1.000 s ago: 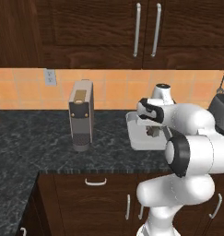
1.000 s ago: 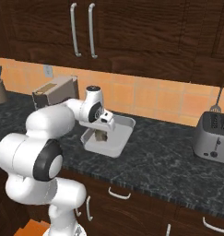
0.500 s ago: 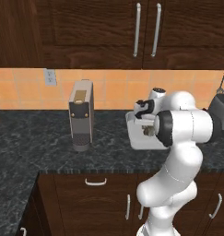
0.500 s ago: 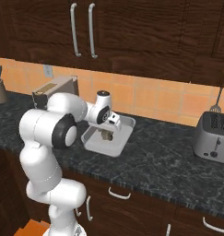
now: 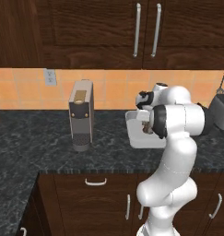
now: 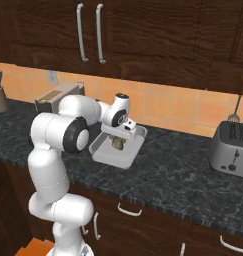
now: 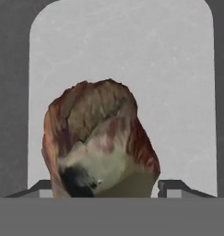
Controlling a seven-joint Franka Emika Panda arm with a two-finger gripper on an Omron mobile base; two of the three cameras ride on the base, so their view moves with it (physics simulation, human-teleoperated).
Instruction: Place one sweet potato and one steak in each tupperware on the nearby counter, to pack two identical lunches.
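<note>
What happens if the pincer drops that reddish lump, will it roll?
Probably not far: the steak looks lumpy and uneven, not round, so it should just flop and stay. The tupperware below has a raised rim that would likely stop it. It spans the pincer without drooping, so it seems fairly stiff.

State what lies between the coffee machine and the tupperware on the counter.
Bare dark counter lies between the coffee machine and the tupperware, as the left base view shows.

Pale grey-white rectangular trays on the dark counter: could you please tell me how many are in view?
1. The pale grey-white rectangular tray sits on the counter under the gripper, between coffee machine and toaster. The arm may hide another.
</note>
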